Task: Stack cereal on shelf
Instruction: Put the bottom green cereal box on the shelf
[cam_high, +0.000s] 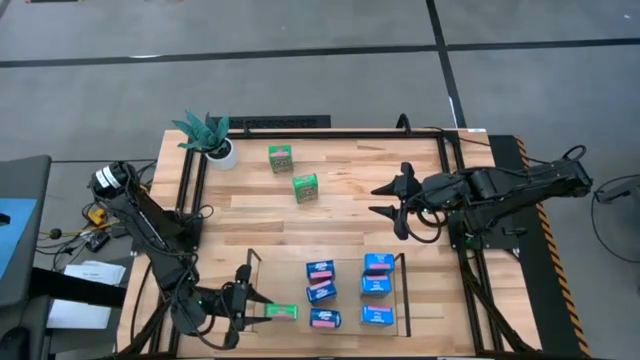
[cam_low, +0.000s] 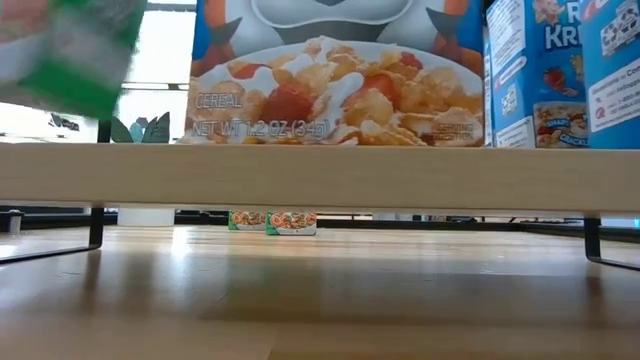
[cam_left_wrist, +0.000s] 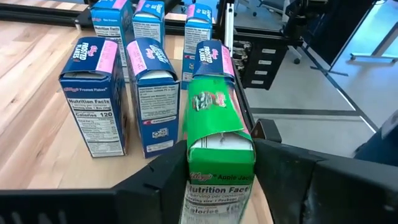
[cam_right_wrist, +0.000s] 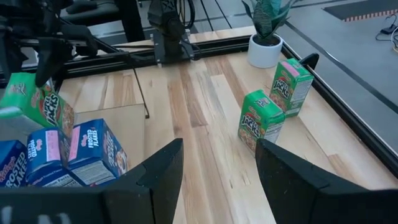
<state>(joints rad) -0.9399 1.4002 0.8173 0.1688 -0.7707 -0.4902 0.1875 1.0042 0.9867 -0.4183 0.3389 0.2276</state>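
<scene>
- Gripping is being done by the left gripper (cam_high: 262, 311): a green cardboard cereal box (cam_left_wrist: 217, 134) is being held between its fingers (cam_left_wrist: 283, 177), above the near-left part of the low dark-railed shelf with the light wood base (cam_high: 290, 275).
- Six blue cereal boxes (cam_high: 321, 269) are being kept upright on that shelf, right of the held box.
- Two more green boxes (cam_high: 305, 187) are being left standing on the wooden table (cam_high: 350, 215), near the potted teal plant (cam_high: 208, 134).
- Right gripper (cam_high: 392, 198) is being held over the table's right side, fingers parted, empty.
</scene>
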